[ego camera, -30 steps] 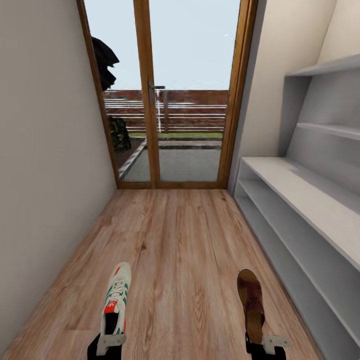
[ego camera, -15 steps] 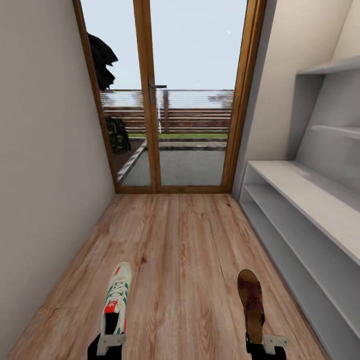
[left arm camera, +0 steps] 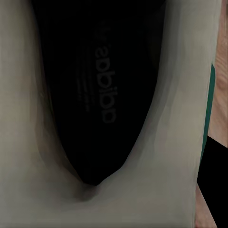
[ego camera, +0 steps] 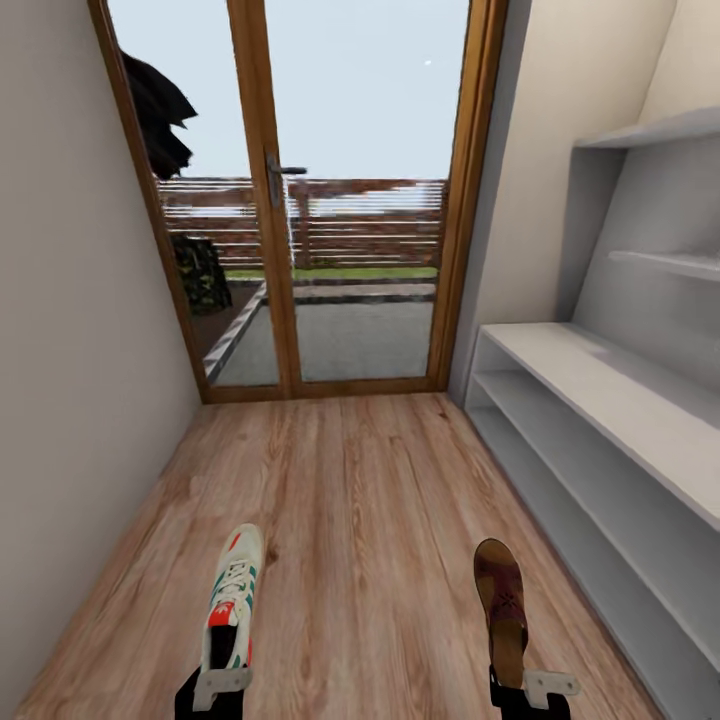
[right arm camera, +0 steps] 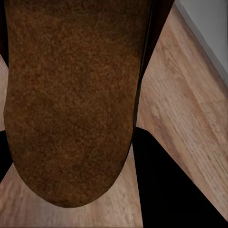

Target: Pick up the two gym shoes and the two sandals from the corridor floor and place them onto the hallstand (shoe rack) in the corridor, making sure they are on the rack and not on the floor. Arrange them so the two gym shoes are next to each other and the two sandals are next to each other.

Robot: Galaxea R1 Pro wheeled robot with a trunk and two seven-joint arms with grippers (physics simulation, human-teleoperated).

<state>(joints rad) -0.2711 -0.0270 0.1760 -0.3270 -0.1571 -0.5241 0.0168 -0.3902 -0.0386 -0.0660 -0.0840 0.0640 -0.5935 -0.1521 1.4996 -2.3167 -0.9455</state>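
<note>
At two o'clock the rack point(ego camera: 610, 400) is waiting; I am carrying, left gripper point(ego camera: 215, 690) pinching sneaker point(ego camera: 233, 595), right gripper point(ego camera: 530, 692) pinching sandal point(ego camera: 501, 605). Next: turn, place.

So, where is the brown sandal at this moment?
In the head view the sandal is at lower right, held at its heel by the right gripper above the wooden floor, beside the grey hallstand.
</note>
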